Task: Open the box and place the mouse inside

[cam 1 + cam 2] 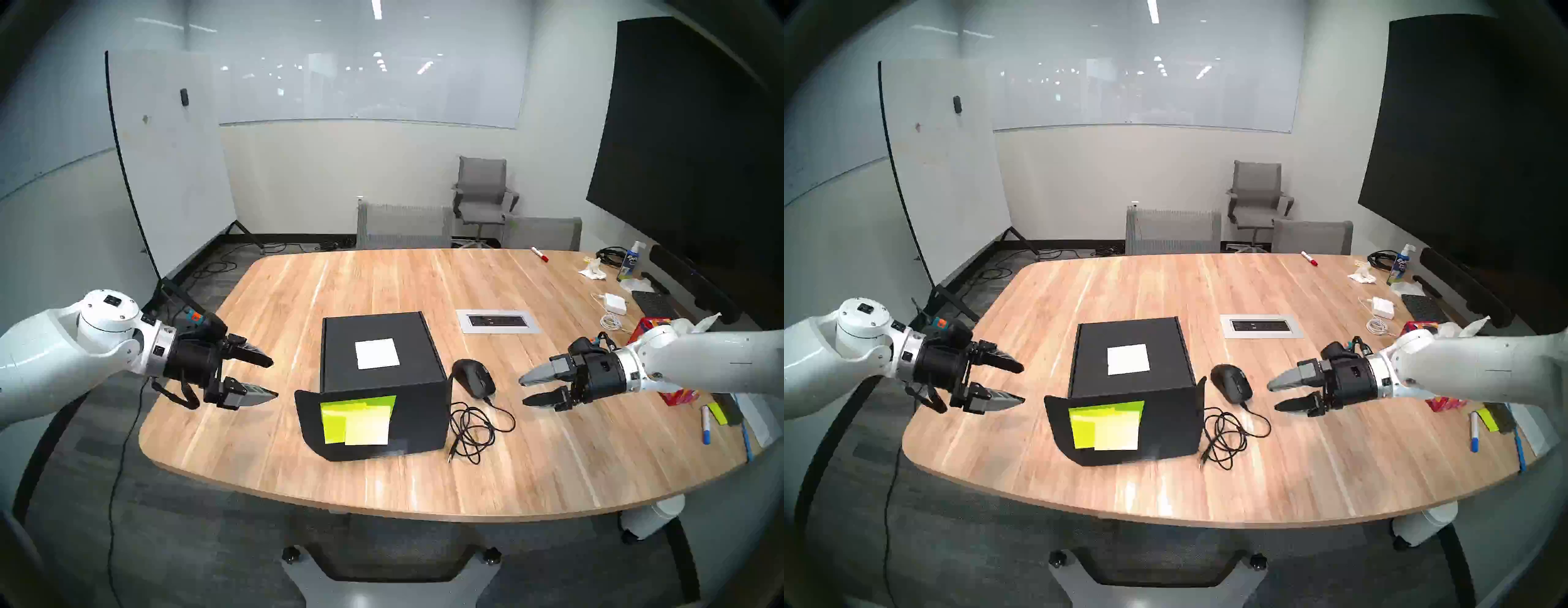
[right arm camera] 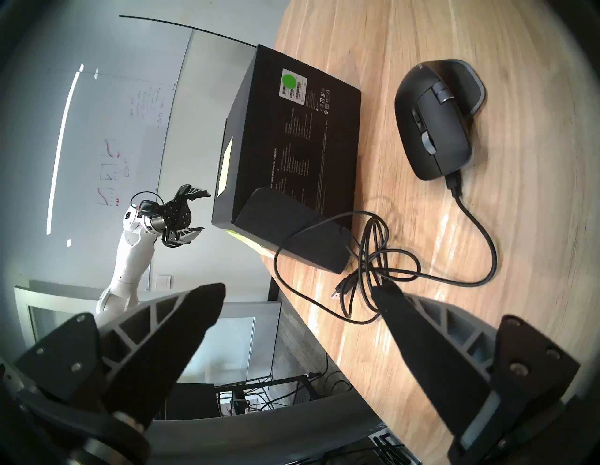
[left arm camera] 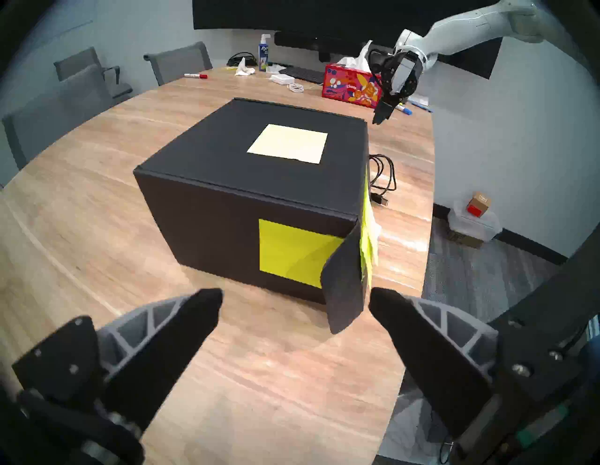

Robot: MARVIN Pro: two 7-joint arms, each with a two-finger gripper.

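Grippers frame the scene from both sides: the left gripper (image 1: 273, 380) hangs over the bench's (image 1: 424, 280) left part with jaws wide and empty, and the right gripper (image 1: 524, 390) mirrors it on the right, also wide and holding nothing. Between them the box (image 1: 377, 339) stands closed near the bench's near edge, its front flap (image 1: 314, 424) hanging loose with yellow-green sticky notes (image 1: 360, 420) on it; the flap's left wing curls out toward the left gripper, which appears the better placed arm to lift the lid. Just right of the box lies the mouse (image 1: 475, 378), its long axis running far to near, its cable (image 1: 471, 424) coiled on the near side. It sits between box and right gripper, the nearer arm for that pickup.
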